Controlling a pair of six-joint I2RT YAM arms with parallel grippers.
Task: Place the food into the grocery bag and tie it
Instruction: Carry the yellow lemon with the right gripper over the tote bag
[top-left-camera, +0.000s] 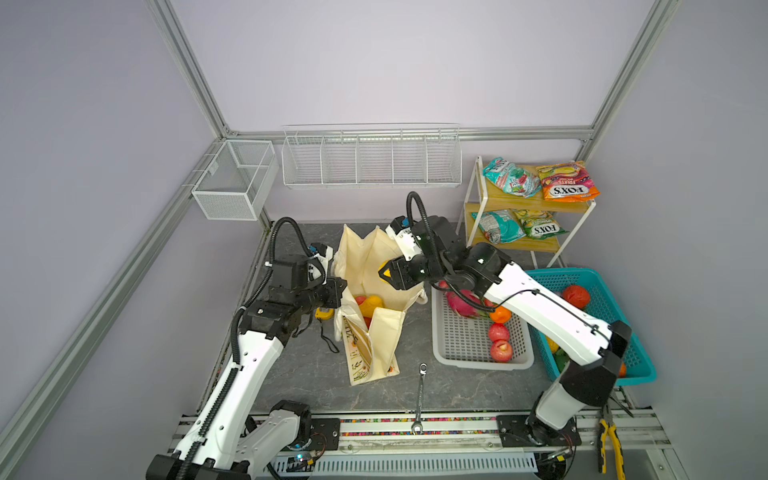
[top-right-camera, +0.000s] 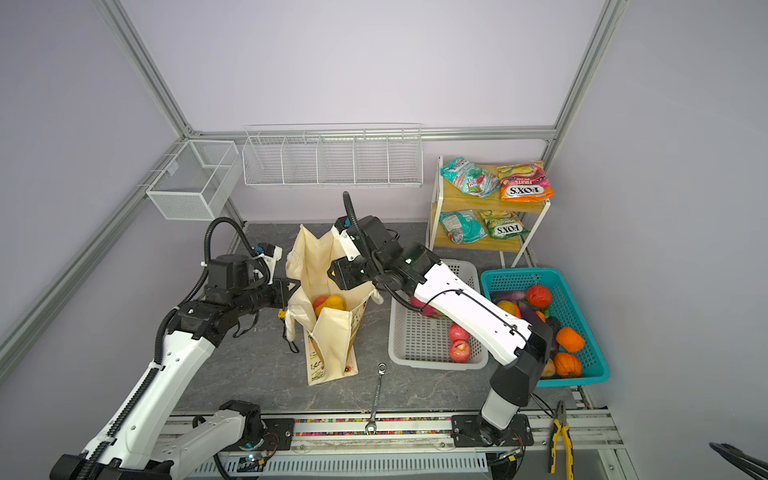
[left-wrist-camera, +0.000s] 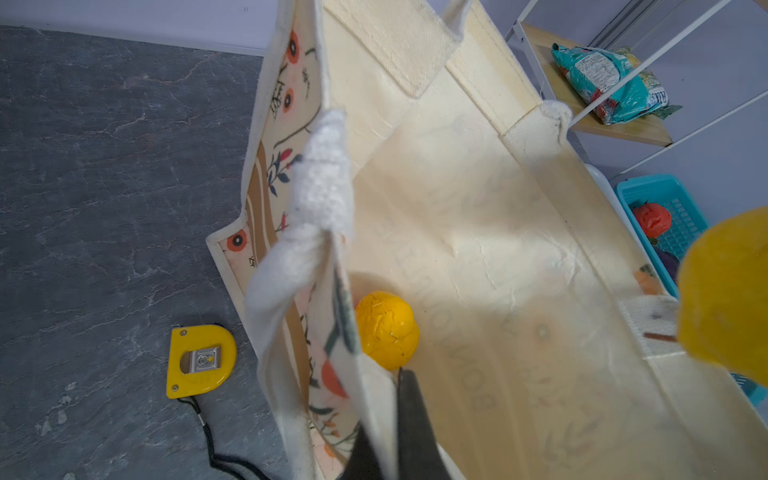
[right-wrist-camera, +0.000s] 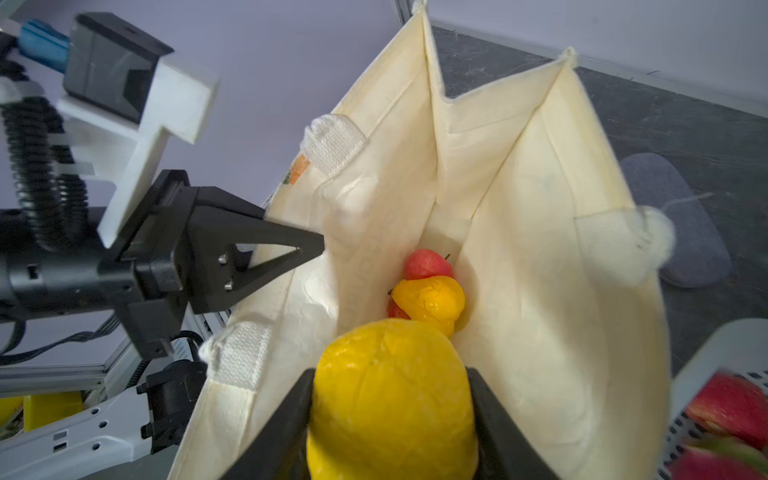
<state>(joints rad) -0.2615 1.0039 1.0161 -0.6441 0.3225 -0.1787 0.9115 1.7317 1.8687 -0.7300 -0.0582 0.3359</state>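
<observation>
Standing open on the table (top-left-camera: 299, 374), the grocery bag (top-left-camera: 361, 253) has its rim spread wide, leaving a broad mouth between its left and right edges. The left fingers (right-wrist-camera: 313, 245) are pinched shut on the cloth of the bag's left rim, between the two white handle roots. Over the mouth, toward the bag's right edge, the right fingers (right-wrist-camera: 482, 395) stand about half apart, clamped on both sides of a yellow fruit (right-wrist-camera: 390, 395). At the bag's bottom lie a yellow piece (right-wrist-camera: 432, 303) and a red apple (right-wrist-camera: 426, 264). Just right of the bag sits the grey basket (top-left-camera: 465, 340), with only a narrow gap; the teal basket (top-left-camera: 552, 282) lies beyond it. A tape measure (left-wrist-camera: 199, 361) lies just left of the bag, and a wrench (top-left-camera: 420, 395) lies in front.
</observation>
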